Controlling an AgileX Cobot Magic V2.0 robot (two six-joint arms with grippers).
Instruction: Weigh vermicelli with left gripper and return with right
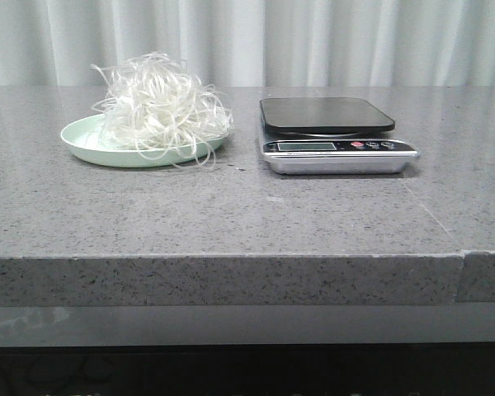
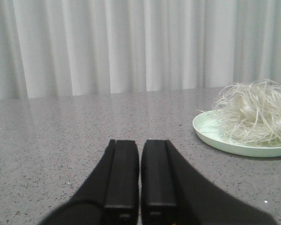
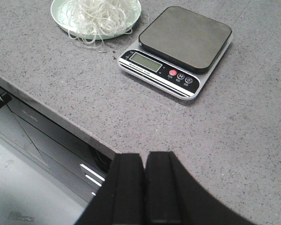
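The left gripper (image 2: 139, 176) is hovering low over the grey counter (image 1: 231, 214), pointing level toward the white curtain (image 2: 107, 47), with its two black fingers (image 2: 122, 173) pressed almost together and gripping nothing. The right gripper (image 3: 144, 187) is hanging higher, tilted down over the counter's near edge, its fingers (image 3: 129, 187) likewise drawn nearly together and empty. Neither arm is showing in the front view. The vermicelli (image 1: 161, 103) is sitting as a loose white tangle on the pale green plate (image 1: 82, 136), a few strands trailing over the rim onto the counter. The kitchen scale (image 1: 334, 136) is standing just beside the plate, its dark platform bare.
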